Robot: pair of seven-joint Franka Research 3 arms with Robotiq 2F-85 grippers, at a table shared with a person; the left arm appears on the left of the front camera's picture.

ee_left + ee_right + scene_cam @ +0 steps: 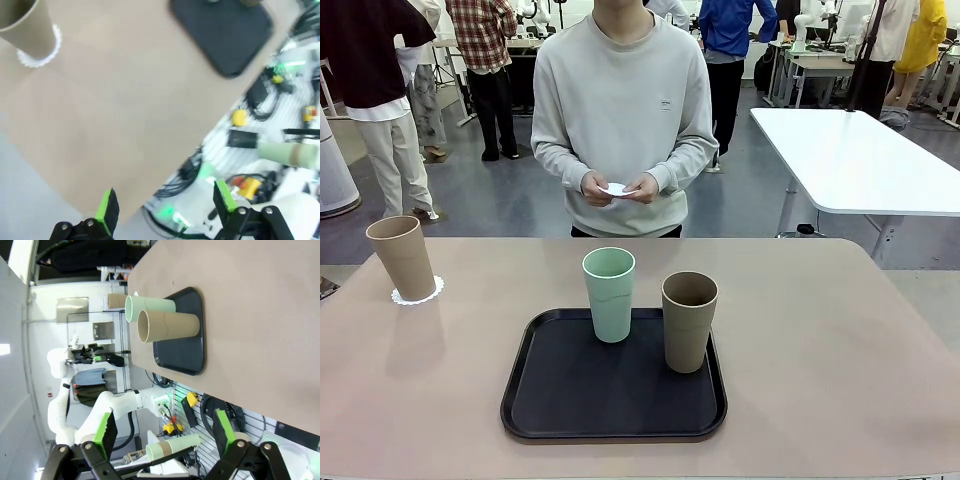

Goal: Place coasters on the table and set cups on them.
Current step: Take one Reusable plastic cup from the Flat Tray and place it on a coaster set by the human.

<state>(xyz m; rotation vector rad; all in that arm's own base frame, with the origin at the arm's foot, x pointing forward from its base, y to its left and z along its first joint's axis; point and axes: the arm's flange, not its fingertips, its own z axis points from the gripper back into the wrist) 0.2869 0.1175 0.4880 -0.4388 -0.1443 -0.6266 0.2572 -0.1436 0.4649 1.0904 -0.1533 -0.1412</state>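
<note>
Standing on the tray [570, 400], mint cup [609, 293] and tan cup [689, 320] look light, perhaps slick; grip mid-wall. Third cup [402, 258] tops a coaster [418, 294] at the tabletop's [840, 360] ten o'clock. Left end effector [165, 197] and right end effector [164, 422] hang released.

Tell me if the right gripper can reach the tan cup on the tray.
Probably yes: the right gripper is open, and the tan cup stands at the tray's right edge, the mint cup left of it.
</note>
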